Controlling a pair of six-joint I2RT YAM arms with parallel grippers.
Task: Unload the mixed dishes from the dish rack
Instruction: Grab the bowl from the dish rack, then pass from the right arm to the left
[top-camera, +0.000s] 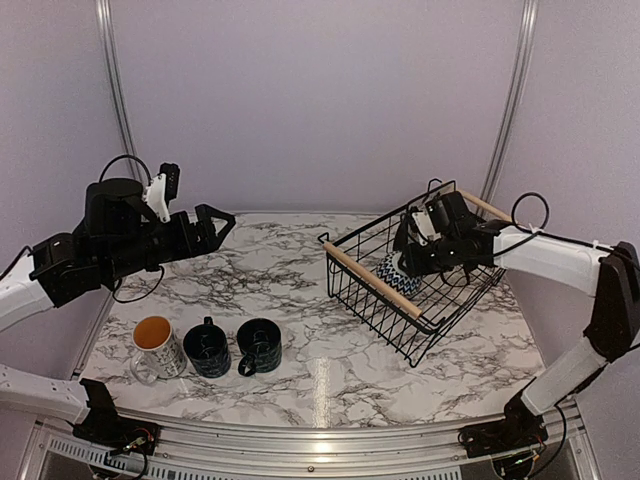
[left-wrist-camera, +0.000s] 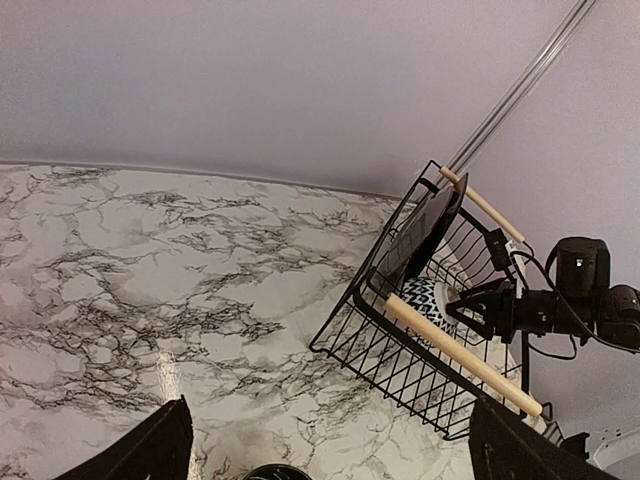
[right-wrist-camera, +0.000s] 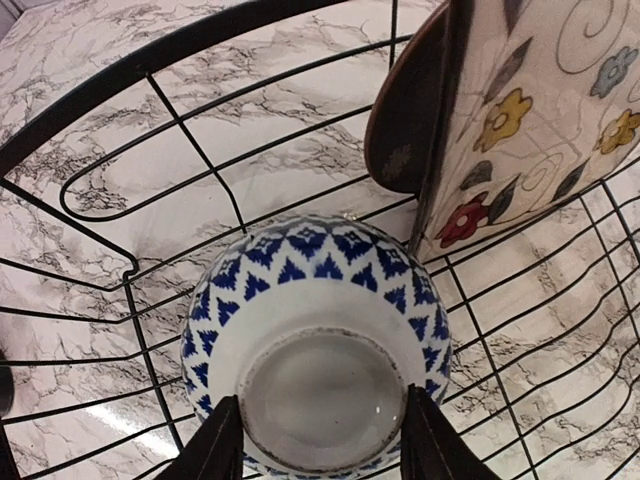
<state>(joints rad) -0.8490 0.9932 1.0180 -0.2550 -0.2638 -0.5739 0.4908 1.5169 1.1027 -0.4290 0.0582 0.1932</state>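
Blue-and-white patterned, the bowl (right-wrist-camera: 315, 300) lies inside the black wire rack (top-camera: 420, 330) on the right of the counter (top-camera: 270, 270), its base turned toward the right hand (right-wrist-camera: 322, 430), which is closed narrowly on its foot ring. Just beside it the square flowered plate (right-wrist-camera: 520, 120) stands on edge. At the left, the left hand (top-camera: 215, 228) hangs wide open above the counter. Near left, the white mug (top-camera: 155, 345) and two dark mugs (top-camera: 207, 350) stand in a row.

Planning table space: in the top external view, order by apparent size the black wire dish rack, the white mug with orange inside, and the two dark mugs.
Largest first:
black wire dish rack
white mug with orange inside
left dark mug, right dark mug: alike, unranked
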